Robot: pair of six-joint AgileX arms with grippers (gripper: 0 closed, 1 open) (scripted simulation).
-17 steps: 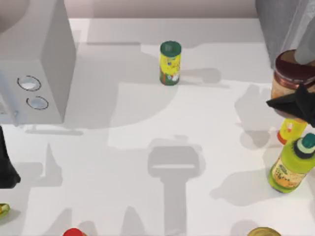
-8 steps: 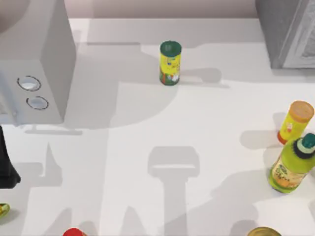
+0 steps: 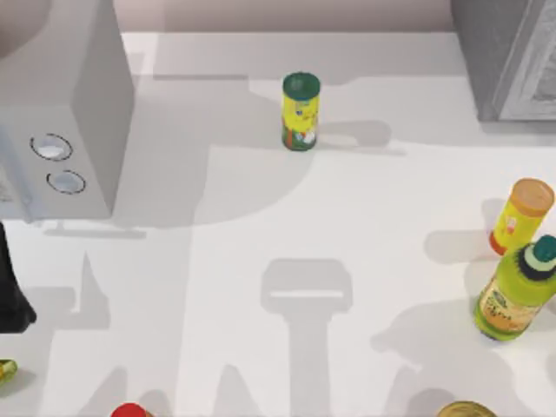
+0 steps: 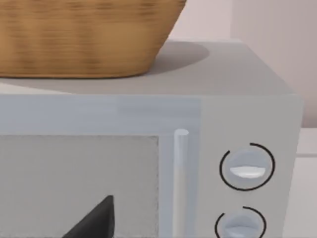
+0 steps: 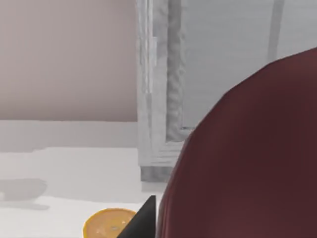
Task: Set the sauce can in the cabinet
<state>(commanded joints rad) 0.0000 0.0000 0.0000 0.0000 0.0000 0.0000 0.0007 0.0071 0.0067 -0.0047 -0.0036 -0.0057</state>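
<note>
The cabinet [image 3: 508,61] stands at the desk's [image 3: 365,252] far right corner, and in the right wrist view its framed edge [image 5: 163,99] rises just beyond the load, so my main worry is the wide body striking that frame on the way in; I can't tell whether the door is open enough. The knobbed box [image 3: 61,104] sits far left, well clear, with my left arm [image 3: 10,295] parked by it. The sauce can [image 5: 247,158] hangs close under the right wrist camera, its maroon top looming, and the right tool [image 5: 146,218] appears to be pinching it, one dark finger lying against its side. Being so wide, it could slip or twist in that pinch if it clips the frame. The orange-capped tube [image 3: 519,215] lies below and could be toppled by a low pass. A second ago the top view had the can and tool at the right edge, covering that tube; now both have left it and the tube stands uncovered.
</note>
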